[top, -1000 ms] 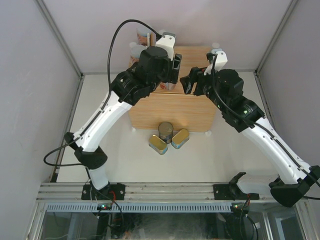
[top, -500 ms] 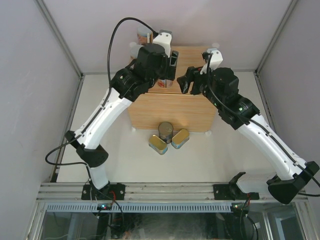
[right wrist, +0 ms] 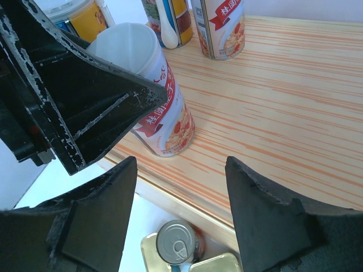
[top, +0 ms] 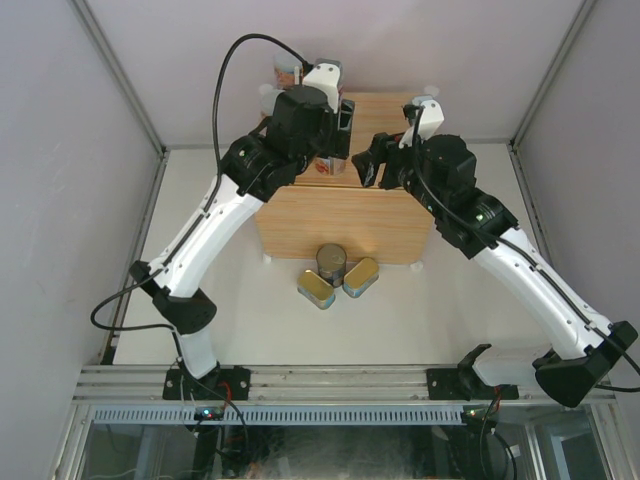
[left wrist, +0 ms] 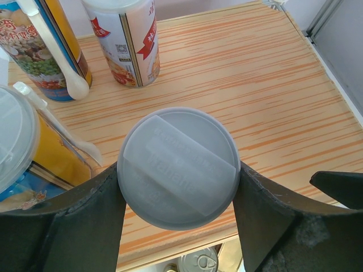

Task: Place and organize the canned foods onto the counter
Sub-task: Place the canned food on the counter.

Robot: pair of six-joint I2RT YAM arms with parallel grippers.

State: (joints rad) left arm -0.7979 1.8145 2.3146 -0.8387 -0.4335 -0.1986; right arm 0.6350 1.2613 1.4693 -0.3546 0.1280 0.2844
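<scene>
Four tall cans (left wrist: 178, 168) on counter (top: 340, 225), leftward; three other cans (top: 331, 264) on table (top: 450, 310) before it.

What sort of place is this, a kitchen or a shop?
Probably a robotics test booth, not a kitchen: plain grey walls close it in, two robot arms are bolted to a metal rail, and cans stand on a small wooden counter.

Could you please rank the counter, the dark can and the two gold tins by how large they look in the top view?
1. counter, far the largest.
2. dark can, left gold tin and right gold tin: look much alike, so unranked.
</scene>
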